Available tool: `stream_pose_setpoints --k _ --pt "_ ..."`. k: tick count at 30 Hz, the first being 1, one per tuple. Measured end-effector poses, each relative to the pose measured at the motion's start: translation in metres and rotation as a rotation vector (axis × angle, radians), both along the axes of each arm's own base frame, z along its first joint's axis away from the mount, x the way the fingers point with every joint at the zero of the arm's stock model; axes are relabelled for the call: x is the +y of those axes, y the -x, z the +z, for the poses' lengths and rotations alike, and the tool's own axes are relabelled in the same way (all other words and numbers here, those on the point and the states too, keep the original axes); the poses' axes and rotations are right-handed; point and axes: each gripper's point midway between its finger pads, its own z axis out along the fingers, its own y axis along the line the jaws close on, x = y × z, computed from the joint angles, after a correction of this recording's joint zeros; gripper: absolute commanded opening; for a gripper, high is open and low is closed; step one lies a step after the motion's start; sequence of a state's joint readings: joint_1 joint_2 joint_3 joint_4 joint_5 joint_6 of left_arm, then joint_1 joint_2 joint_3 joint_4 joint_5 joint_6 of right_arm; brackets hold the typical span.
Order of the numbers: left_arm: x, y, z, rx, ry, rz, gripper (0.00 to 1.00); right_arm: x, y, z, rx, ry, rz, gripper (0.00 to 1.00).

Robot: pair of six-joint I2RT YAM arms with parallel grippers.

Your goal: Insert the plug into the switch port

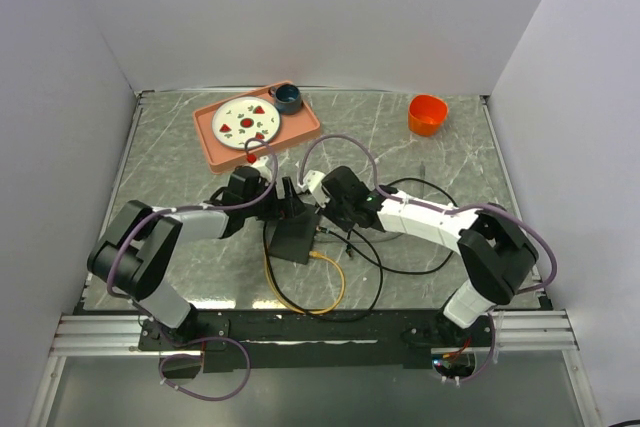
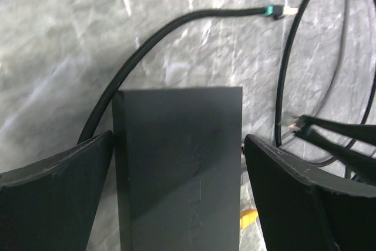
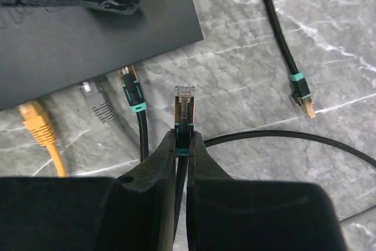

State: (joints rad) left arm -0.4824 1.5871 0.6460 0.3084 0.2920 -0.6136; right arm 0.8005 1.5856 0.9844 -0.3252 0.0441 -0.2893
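Grey marbled tabletop (image 1: 430, 177) holds the switch (image 2: 176, 168). Left tool (image 2: 176, 145) gapes wide, straddling the switch; right tool (image 3: 182, 145) pinches the plug (image 3: 184, 101) tight, just short of the switch's socket edge.

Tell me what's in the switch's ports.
Three cables reach the switch on its port side: a yellow cable, a grey cable and a black cable. The sockets themselves are hidden under its top edge. The plug in the right gripper is outside.
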Motion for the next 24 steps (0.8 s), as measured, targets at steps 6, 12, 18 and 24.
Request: stream_pose_setpoints --k 6,12,18,24 --pt "-0.014 -0.007 0.002 -0.021 0.056 -0.045 0.97 -0.003 0.002 -0.013 0.032 0.034 0.000 0.00" --pt "-0.023 -0.010 0.004 -0.026 0.092 -0.082 0.97 -0.003 0.003 -0.013 0.040 0.041 -0.002 0.00" --pt "-0.021 -0.011 0.004 -0.024 0.091 -0.076 0.98 -0.005 0.005 -0.016 0.050 0.050 -0.009 0.00" --pt "-0.014 -0.009 0.005 -0.011 0.070 -0.061 0.98 -0.010 0.007 -0.032 0.079 0.097 -0.018 0.00"
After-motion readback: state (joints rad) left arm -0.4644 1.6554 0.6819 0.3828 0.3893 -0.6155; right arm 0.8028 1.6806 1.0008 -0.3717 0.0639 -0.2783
